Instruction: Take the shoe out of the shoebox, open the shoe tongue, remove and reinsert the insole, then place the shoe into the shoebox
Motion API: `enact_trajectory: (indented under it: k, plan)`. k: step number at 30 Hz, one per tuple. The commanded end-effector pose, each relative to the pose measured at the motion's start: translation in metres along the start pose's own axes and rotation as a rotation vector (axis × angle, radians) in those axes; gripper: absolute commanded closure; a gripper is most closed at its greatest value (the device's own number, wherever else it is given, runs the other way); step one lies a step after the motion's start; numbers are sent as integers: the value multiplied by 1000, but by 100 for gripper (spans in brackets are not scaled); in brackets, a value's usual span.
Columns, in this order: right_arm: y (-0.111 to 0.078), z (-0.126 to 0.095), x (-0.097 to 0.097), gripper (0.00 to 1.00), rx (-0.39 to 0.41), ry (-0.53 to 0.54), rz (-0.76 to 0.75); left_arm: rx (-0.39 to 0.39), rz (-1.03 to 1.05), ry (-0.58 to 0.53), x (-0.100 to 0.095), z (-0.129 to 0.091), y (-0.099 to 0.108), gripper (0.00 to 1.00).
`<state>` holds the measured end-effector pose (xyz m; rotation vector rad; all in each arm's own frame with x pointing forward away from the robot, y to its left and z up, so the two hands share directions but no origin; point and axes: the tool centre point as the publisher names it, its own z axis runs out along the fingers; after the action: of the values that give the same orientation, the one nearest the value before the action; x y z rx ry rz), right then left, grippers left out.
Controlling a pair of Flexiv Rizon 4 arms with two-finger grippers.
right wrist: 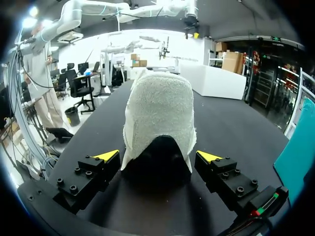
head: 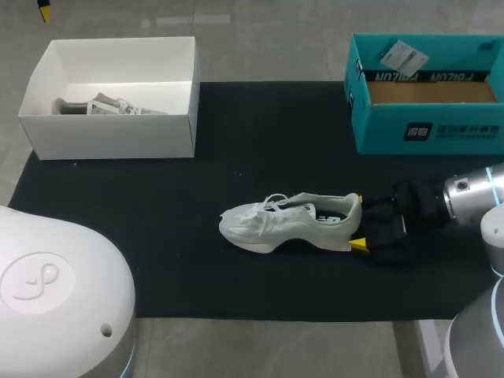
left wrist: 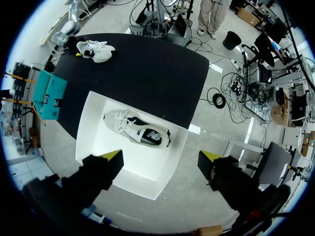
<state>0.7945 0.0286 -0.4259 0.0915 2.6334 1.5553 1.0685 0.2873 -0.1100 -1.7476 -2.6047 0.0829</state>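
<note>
Shoe upright on its sole at the middle of the mat, toe toward the mat's left, heel toward its right. The upper is pale grey-white mesh with loose white laces, a dark lining at the collar and a towelling-like heel cup. Right gripper, over the mat's right part, is spread with one yellow tip on either side of the heel and a gap at each, so it holds nothing. Left gripper hangs wide apart and empty, high above the white box at the mat's far left corner, where a second shoe lies. A teal box sits at the mat's far right edge. The step is probably steadying the shoe for the tongue. Close squarely and low on the heel cup so you neither crush the collar nor tip the shoe, and leave the mouth free for your left arm.
</note>
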Motion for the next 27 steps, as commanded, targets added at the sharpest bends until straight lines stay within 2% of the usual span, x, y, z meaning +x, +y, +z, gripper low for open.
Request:
enact_trajectory:
  k: [1,10,27]
  plan:
    - [1,0,6,0,2,-14,3,-1,0,3,0,-1,0,0]
    - [5,11,5,0,-19,-24,4,-1,0,3,0,-1,0,0]
    - [8,33,3,0,-46,22,1,-1,0,3,0,-1,0,0]
